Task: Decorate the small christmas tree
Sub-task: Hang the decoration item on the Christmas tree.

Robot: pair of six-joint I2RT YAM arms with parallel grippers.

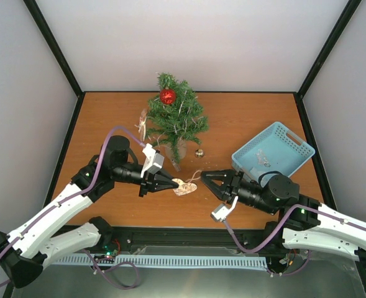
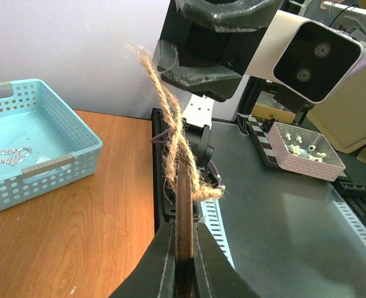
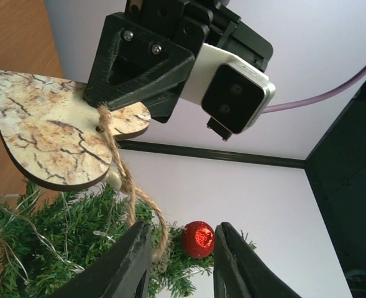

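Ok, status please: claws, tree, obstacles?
Left claw shut on heart ornament. Right claw open at its twine. Christmas tree upright, red bauble on. Gold ornament hanging from tree.

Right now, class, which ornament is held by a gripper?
The wooden heart, pinched by the left gripper; the red ball hangs on the small christmas tree, the gold bell hangs there too.

Between the left jaws the heart ornament (image 2: 184,236) is showing only its edge; the silvery item (image 1: 261,158) in the basket (image 1: 252,139) is looking like script lettering.
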